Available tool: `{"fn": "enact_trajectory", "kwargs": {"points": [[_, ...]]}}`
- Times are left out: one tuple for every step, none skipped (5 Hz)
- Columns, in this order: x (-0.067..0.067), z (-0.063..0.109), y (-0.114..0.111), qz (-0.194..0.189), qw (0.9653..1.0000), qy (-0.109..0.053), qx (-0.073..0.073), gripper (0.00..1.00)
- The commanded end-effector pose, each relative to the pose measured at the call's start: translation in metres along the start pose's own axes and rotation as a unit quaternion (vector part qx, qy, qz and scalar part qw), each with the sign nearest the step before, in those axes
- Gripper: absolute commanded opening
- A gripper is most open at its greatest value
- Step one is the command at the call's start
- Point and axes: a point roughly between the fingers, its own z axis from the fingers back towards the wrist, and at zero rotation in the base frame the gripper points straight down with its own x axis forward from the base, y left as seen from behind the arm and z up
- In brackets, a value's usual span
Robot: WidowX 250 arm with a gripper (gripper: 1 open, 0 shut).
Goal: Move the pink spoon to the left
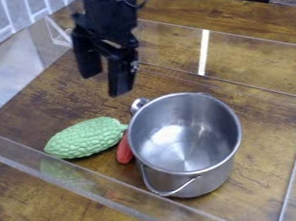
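Observation:
The pink spoon [125, 151] shows only as a short reddish tip, wedged between the bumpy green vegetable [84, 139] and the steel pot [183, 139]; most of it is hidden by them. A small grey rounded bit [138, 105] peeks out at the pot's far rim. My black gripper [106, 69] hangs above the table, pointing down, behind the vegetable and the pot. Its fingers stand apart, open, with nothing between them.
Clear plastic walls [64, 177] fence the wooden table [241, 82] at the front and left. The pot has a wire handle [187, 187] hanging toward the front. A bright light streak [205, 51] reflects on the wood behind the pot.

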Motion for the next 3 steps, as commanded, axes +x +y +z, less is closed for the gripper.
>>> {"fn": "enact_trajectory", "kwargs": {"points": [[0.022, 0.015, -0.005, -0.119, 0.9917, -0.039, 0.030, 1.00], [0.042, 0.011, -0.014, -0.223, 0.9725, -0.052, 0.045, 1.00], [0.056, 0.002, -0.021, -0.270, 0.9592, -0.061, 0.058, 1.00]]}}
